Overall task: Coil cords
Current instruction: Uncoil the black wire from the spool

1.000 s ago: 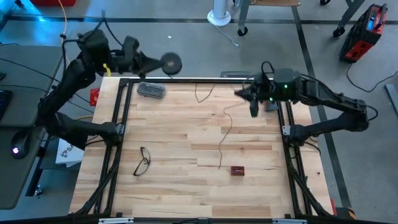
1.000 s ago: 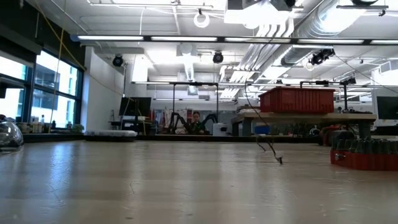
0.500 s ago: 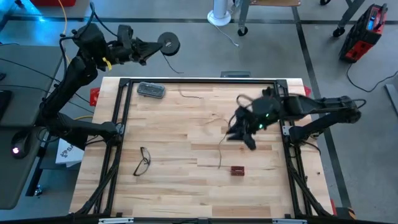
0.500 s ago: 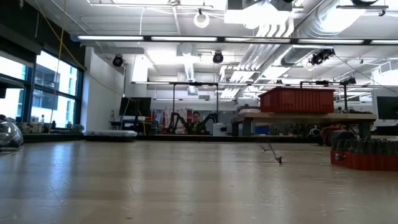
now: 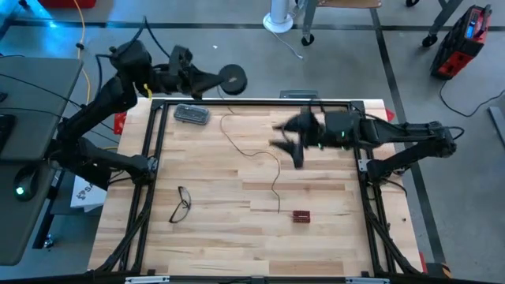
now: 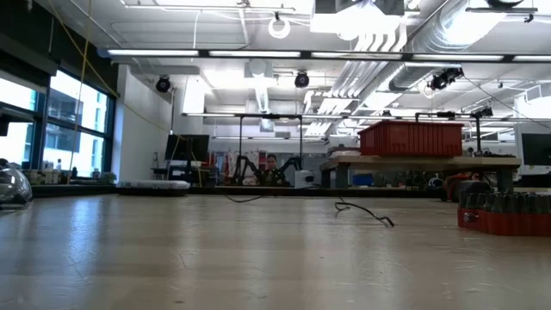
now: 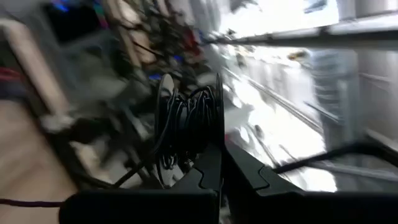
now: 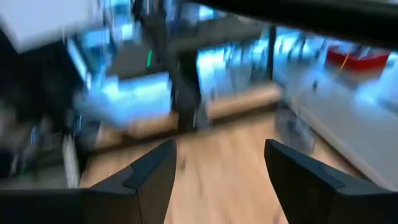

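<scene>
Black reel (image 5: 233, 78), wound with thin dark wire: pinched in the left gripper (image 5: 207, 79), whose fingers are pressed together on it, held just beyond the far edge of the desk (image 5: 205, 237) near its far-left corner. The left wrist view shows several turns already on the spool.
Loose wire (image 5: 251, 150): trails from the far edge in a curve to the middle of the desk, ending near a small red block (image 5: 301, 215).
Right gripper (image 5: 286, 137): fingers spread, holding nothing, above the far-right part of the desk, close beside the wire.
Step in hand, by judgement: mid-winding; the right claw appears to be between grips on the slack. Next move calls for pinching the wire again and feeding it toward the reel.
Room: the near-right of the desk lies open; eyeglasses (image 5: 181, 203) near the left edge stand well apart from the wire, a grey object (image 5: 192, 114) at the far-left corner close beside it.
</scene>
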